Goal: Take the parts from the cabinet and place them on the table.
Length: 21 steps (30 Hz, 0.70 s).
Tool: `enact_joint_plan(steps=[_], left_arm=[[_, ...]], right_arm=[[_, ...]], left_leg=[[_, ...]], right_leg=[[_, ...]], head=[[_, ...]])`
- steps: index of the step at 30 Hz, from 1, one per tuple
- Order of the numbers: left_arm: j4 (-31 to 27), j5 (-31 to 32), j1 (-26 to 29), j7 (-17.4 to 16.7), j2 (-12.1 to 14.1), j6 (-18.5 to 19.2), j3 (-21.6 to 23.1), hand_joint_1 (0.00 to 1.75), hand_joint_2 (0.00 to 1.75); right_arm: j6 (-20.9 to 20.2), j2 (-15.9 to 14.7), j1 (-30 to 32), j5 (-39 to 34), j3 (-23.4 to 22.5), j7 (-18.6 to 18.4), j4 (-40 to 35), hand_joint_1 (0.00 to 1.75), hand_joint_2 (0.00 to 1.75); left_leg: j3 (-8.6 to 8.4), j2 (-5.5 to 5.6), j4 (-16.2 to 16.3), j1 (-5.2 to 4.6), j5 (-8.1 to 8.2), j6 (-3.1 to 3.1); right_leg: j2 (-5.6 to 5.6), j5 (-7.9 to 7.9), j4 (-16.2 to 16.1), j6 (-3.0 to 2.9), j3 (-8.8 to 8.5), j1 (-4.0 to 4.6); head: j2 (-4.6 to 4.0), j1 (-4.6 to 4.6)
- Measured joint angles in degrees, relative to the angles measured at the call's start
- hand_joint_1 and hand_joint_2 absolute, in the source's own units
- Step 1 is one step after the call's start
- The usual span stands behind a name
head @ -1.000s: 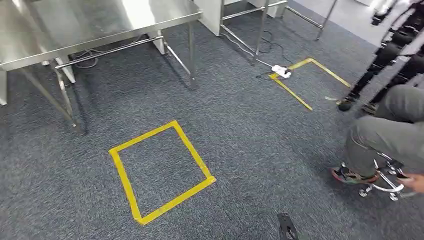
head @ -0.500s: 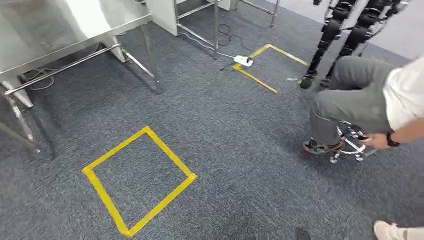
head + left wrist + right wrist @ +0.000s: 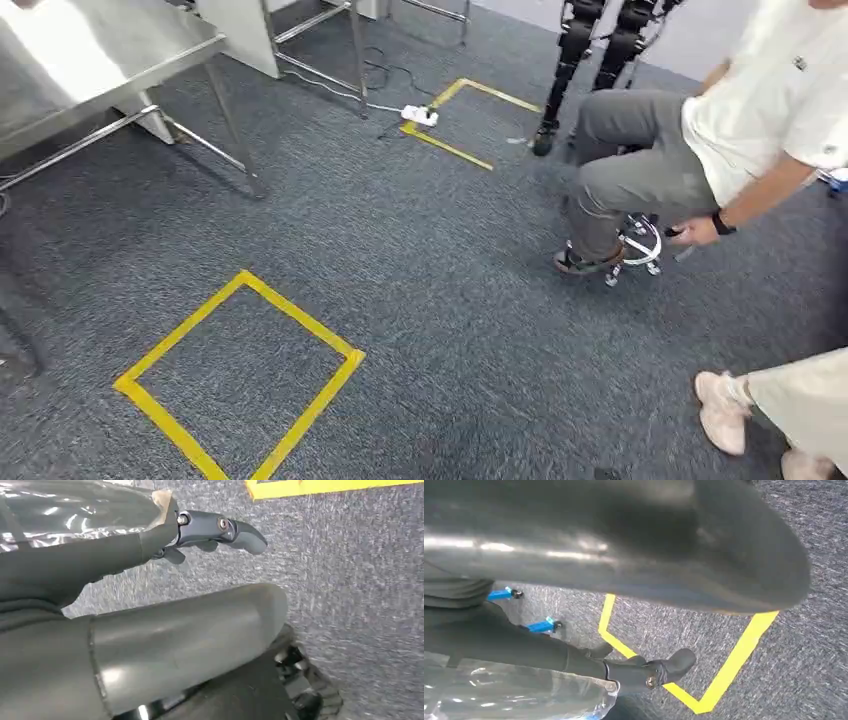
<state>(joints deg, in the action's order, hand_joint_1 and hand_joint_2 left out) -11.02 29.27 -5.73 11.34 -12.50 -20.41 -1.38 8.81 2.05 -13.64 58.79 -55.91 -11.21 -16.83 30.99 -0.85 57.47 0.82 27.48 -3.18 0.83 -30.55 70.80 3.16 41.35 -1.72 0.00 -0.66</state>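
Observation:
No cabinet or loose part is in sight. The steel table [image 3: 90, 60] stands at the far left in the head view. In the left wrist view my left hand [image 3: 165, 605] hangs over grey carpet, fingers [image 3: 220, 530] stretched straight and thumb apart, with crinkled clear plastic [image 3: 75, 510] lying against the fingers. The right wrist view is much the same: my right hand [image 3: 624, 580] has straight fingers [image 3: 649, 672] with clear plastic [image 3: 514, 695] beside them. Neither hand holds the plastic.
A yellow tape square [image 3: 240, 380] marks the carpet in front of me. A second taped outline [image 3: 450, 120] with a white power strip [image 3: 420, 115] lies farther off. A person [image 3: 690, 150] sits on a wheeled stool [image 3: 640, 245] at right, another person's shoe [image 3: 720, 410] is near, and another robot's legs [image 3: 590, 50] stand behind.
The camera has turned right, so the whole scene has slid left. The table now sits at the left edge, and more of the seated person and a second person's shoes have come into view.

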Motion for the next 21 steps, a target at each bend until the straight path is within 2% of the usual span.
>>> enact_joint_plan(steps=[1,2,3,4,5,6,7,8,10,11,12,13,14,15,16,17,18,19,20,21], left_arm=[[0.0,-0.6,0.3,0.2,0.1,-0.6,-0.4,0.0,0.0],[0.0,-1.1,0.6,0.4,0.2,-1.2,-1.0,0.0,0.0],[0.0,-1.4,0.7,0.6,0.2,-1.6,-1.5,0.0,0.0],[0.0,-1.6,0.7,0.8,0.3,-1.9,-1.8,0.0,0.0],[0.0,-1.8,0.7,0.9,0.3,-2.1,-2.2,0.0,0.0],[0.0,-2.2,0.7,1.1,0.3,-2.5,-2.5,0.0,0.0],[0.0,-2.4,0.8,1.1,0.2,-3.2,-2.9,0.0,0.0],[0.0,-2.8,0.9,1.2,0.3,-3.6,-3.2,0.0,0.0],[0.0,-3.5,0.9,1.5,0.2,-4.3,-4.1,0.0,0.0],[0.0,-3.8,0.9,1.7,0.2,-4.6,-4.4,0.0,0.0],[0.0,-4.2,1.0,1.8,0.3,-4.9,-4.7,0.0,0.0],[0.0,-4.5,1.1,2.1,0.3,-5.1,-5.2,0.0,0.0],[0.0,-4.8,1.4,2.1,0.3,-5.3,-5.6,0.0,0.0],[0.0,-5.2,1.8,2.3,0.5,-5.4,-6.0,0.0,0.0],[0.0,-5.3,2.1,2.3,0.5,-5.4,-6.5,0.0,0.0],[0.0,-5.5,2.3,2.5,0.6,-5.5,-6.8,0.0,0.0],[0.0,-5.9,2.5,2.7,0.7,-5.6,-7.1,0.0,0.0],[0.0,-6.1,2.6,2.8,0.9,-5.6,-7.4,0.0,0.0],[0.0,-6.4,2.6,2.9,0.9,-5.7,-7.7,0.0,0.0],[0.0,-6.4,2.6,3.1,1.0,-5.8,-8.1,0.0,0.0]], right_arm=[[-0.4,0.0,-0.4,0.4,0.6,-0.4,0.0,0.0,0.0],[-0.9,-0.1,-0.6,0.9,1.3,-0.7,0.0,0.0,0.0],[-1.1,-0.2,-0.7,1.0,2.0,-1.0,0.0,0.0,0.0],[-1.2,-0.2,-0.8,1.2,2.5,-1.2,0.0,0.0,0.0],[-1.5,-0.2,-1.1,1.4,2.9,-1.3,0.0,0.0,0.0],[-1.8,-0.2,-1.5,1.6,3.4,-1.4,0.0,0.0,0.0],[-2.1,-0.4,-2.2,1.9,4.0,-1.5,0.0,0.0,0.0],[-2.2,-0.3,-2.8,2.0,4.5,-1.6,0.0,0.0,0.0],[-3.0,-0.8,-3.0,2.7,5.2,-2.2,0.0,0.0,0.0],[-3.2,-1.0,-3.2,3.0,5.6,-2.5,0.0,0.0,0.0],[-3.5,-1.0,-3.3,3.2,6.0,-2.8,0.1,0.0,0.0],[-4.0,-1.0,-3.6,3.7,6.5,-3.1,0.1,0.0,0.0],[-4.3,-1.1,-4.1,3.9,6.9,-3.3,0.1,0.0,0.0],[-4.7,-1.1,-4.7,4.1,7.4,-3.6,0.1,0.0,0.0],[-5.0,-1.2,-5.0,4.2,7.7,-3.7,0.2,0.0,0.0],[-5.2,-1.3,-5.1,4.4,7.9,-3.7,0.2,0.0,0.0],[-5.5,-1.4,-5.0,4.5,8.2,-3.8,0.3,0.0,0.0],[-5.8,-1.6,-5.0,4.7,8.5,-3.8,0.4,0.0,0.0],[-6.0,-1.6,-5.1,4.8,8.7,-3.7,0.5,0.0,0.0],[-6.1,-1.6,-5.2,4.9,9.0,-3.7,0.5,0.0,0.0]], left_leg=[[0.18,-0.98,0.0,-0.16,-0.01,-0.01],[0.27,-1.78,0.0,-0.31,-0.04,-0.05],[0.3,-2.49,0.0,-0.38,-0.05,-0.07],[0.25,-3.13,0.0,-0.38,-0.06,-0.05],[0.16,-3.72,0.1,-0.38,-0.05,0.02],[-0.03,-4.21,0.1,-0.49,-0.04,0.2],[0.05,-4.9,0.2,-0.98,0.16,0.63],[0.07,-5.33,0.2,-1.08,0.15,0.97],[-0.24,-6.34,0.0,-1.1,0.03,1.34],[-0.31,-6.84,0.0,-1.11,0.23,1.74],[0.08,-4.46,0.9,-0.62,0.91,2.34],[1.02,-1.64,3.1,-0.45,2.77,2.45],[2.71,-0.12,6.9,-0.38,5.19,2.49],[5.24,0.76,12.4,-0.33,7.91,2.59],[7.27,1.04,16.5,-0.26,9.35,2.68],[8.19,1.06,18.1,-0.18,9.31,2.71],[7.86,1.05,17.2,-0.03,8.0,2.81],[6.39,1.1,13.9,0.21,5.52,2.86],[3.96,1.58,8.8,0.55,2.64,3.01],[1.5,3.23,3.8,1.03,0.29,3.19]], right_leg=[[-0.14,-1.19,3.8,0.13,1.6,0.07],[-0.16,-1.32,5.1,0.48,1.85,0.07],[-0.28,-0.6,3.3,0.9,0.4,0.05],[-0.66,0.97,-1.3,1.37,-2.61,0.06],[-1.82,2.7,-7.2,1.68,-6.2,0.06],[-4.42,3.83,-12.2,1.63,-9.34,0.16],[-5.62,3.64,-13.8,0.82,-9.69,1.13],[-4.63,4.04,-13.9,0.01,-9.89,1.38],[-3.55,4.14,-13.8,-0.61,-8.96,1.63],[-2.88,4.39,-14.1,-1.1,-9.28,1.2],[-2.35,4.7,-14.3,-1.58,-9.76,-0.26],[-1.83,4.96,-14.3,-2.12,-9.56,-0.16],[-1.33,5.18,-14.3,-2.64,-9.34,0.05],[-0.46,5.23,-14.3,-2.76,-9.08,0.19],[0.45,5.32,-14.3,-2.85,-8.88,0.31],[1.19,5.36,-14.3,-2.79,-8.85,0.36],[1.9,5.4,-14.2,-2.73,-8.87,0.36],[2.72,5.41,-14.1,-2.67,-8.87,0.29],[3.57,5.41,-13.8,-2.59,-8.85,0.14],[4.37,5.36,-13.4,-2.48,-8.71,0.02]], head=[[0.0,-0.02],[0.0,0.22],[0.0,0.17],[0.0,0.28],[0.0,0.33],[0.0,0.37],[0.0,0.55],[0.0,0.35],[0.0,0.2],[0.0,0.24],[0.0,0.09],[0.0,-0.24],[0.0,-0.39],[0.0,-0.39],[0.0,-0.42],[0.0,-0.48],[0.0,-0.44],[0.0,-0.48],[0.0,-0.46],[0.0,-0.48]])
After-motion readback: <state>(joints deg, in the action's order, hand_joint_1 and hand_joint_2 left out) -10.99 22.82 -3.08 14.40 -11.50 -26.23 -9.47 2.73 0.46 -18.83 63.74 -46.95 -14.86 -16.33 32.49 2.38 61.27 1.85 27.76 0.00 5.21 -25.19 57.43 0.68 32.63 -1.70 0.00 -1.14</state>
